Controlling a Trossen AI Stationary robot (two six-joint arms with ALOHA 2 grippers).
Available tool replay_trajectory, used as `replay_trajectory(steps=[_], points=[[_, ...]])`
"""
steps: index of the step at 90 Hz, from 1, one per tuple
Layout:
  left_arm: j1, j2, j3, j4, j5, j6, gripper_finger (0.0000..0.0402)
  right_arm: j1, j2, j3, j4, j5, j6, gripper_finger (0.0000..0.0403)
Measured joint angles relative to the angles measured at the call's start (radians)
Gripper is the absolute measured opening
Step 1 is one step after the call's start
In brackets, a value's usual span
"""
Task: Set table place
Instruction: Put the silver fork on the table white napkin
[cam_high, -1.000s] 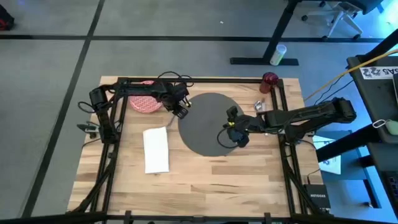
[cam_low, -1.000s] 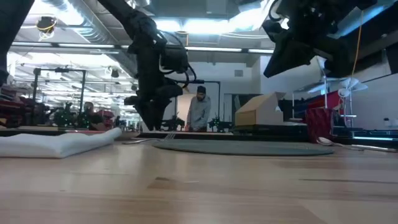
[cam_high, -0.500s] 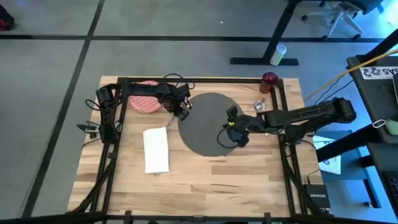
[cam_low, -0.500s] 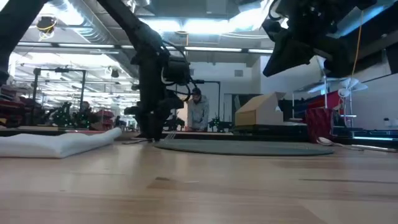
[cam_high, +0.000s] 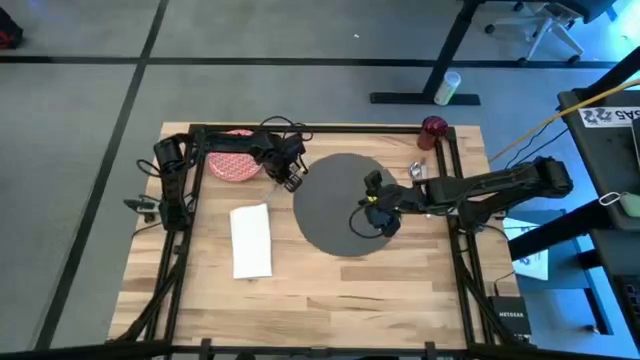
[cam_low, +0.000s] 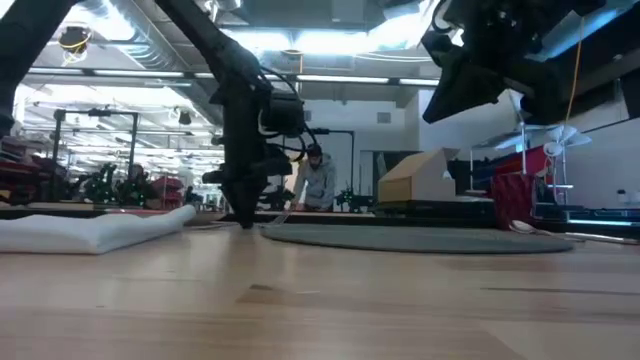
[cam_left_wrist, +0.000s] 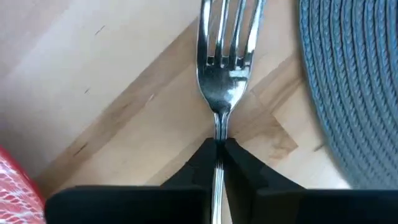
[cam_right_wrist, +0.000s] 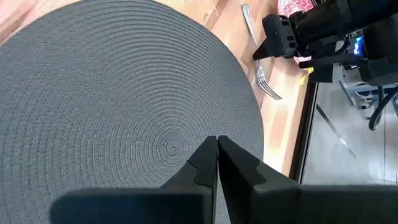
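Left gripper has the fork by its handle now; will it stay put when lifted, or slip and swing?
The fork looks like polished metal, so probably stiff but slippery. The left gripper pinches only the thin neck of the handle, so the head may pivot or droop. It lies flat on the table beside the mat, so it is unlikely to roll.
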Motion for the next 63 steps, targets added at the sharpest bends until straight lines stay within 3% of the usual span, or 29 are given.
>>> replay_trajectory(steps=[28, 40, 53, 63], points=[[0.001, -0.055, 0.124, -0.174, 0.055, -0.005, 0.0001, 0.000, 0.000, 0.000, -0.001, 0.000, 0.000, 0.0000], [0.000, -0.082, 0.189, -0.238, 0.126, -0.009, 0.0001, 0.000, 0.000, 0.000, -0.001, 0.000, 0.000, 0.0000], [-0.014, -0.143, 0.198, -0.269, 0.218, -0.024, 0.0001, 0.000, 0.000, 0.000, -0.014, 0.000, 0.000, 0.0000], [-0.046, -0.203, 0.198, -0.317, 0.228, -0.032, 0.0001, 0.000, 0.000, 0.000, -0.028, 0.000, 0.000, 0.0000]])
